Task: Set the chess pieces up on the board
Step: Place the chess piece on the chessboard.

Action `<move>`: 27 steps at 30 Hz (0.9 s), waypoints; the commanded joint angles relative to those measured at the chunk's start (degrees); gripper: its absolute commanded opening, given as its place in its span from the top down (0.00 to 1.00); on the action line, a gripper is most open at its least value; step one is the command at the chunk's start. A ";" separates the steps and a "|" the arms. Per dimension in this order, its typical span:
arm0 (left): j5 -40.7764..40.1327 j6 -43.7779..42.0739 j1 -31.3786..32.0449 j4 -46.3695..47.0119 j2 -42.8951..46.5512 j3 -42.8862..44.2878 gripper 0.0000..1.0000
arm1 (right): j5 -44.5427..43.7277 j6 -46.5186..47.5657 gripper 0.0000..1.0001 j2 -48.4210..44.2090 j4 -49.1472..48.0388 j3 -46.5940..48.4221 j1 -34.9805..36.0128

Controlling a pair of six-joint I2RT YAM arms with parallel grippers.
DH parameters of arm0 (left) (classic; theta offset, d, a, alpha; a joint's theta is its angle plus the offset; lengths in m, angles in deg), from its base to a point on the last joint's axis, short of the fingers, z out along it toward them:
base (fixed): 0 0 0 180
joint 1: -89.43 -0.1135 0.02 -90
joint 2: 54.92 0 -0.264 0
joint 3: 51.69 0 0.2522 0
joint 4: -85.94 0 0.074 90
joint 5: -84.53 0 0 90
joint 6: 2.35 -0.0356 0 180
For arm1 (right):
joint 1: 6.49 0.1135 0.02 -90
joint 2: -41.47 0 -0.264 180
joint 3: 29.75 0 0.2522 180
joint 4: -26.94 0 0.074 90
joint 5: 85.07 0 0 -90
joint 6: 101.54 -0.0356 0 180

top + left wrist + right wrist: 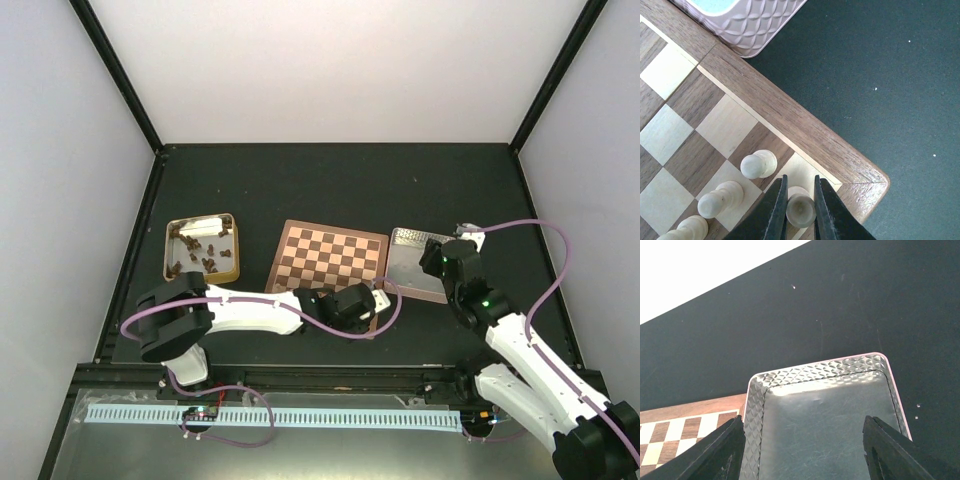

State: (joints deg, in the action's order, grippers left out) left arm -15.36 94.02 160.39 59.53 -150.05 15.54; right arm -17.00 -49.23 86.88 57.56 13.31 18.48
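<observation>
In the left wrist view my left gripper (800, 177) is shut on a pale beige chess piece (800, 210). The piece stands upright on the light corner square of the board (790, 120). Three more pale pieces (758, 164) stand in a row on the squares beside it. From the top view the left gripper (372, 300) is over the board's (330, 255) near right corner. Dark brown chess pieces (205, 262) lie in the left tin (170, 250). My right gripper (802, 427) is open and holds nothing. It hangs over the bare floor of the silver tin (820, 375).
The silver tin (410, 250) sits against the board's right edge, with its corner (750, 25) touching the border. The table is a black mat, walled on three sides. The right arm (520, 345) reaches in from the near right.
</observation>
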 commanded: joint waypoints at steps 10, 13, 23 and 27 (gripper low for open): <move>0.29 -0.22 0.23 2.01 -1.45 2.51 0.81 | -0.17 -0.89 0.34 0.12 0.01 -0.56 -0.45; 0.56 -0.07 0.21 2.00 -1.45 2.61 0.78 | -0.13 -0.89 0.34 0.03 0.09 -0.60 -0.45; 0.88 0.00 0.23 1.80 -1.09 2.80 0.75 | 0.23 -1.02 0.34 0.08 0.23 -0.65 -0.55; 0.96 0.23 0.23 1.20 0.26 2.94 0.73 | 0.26 -1.23 0.34 -0.09 0.47 -0.58 -0.54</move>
State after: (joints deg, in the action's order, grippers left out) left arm -15.08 94.07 160.39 60.23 -150.31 16.26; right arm -16.41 -49.45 86.90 57.61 13.31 18.19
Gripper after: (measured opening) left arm 0.258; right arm 0.660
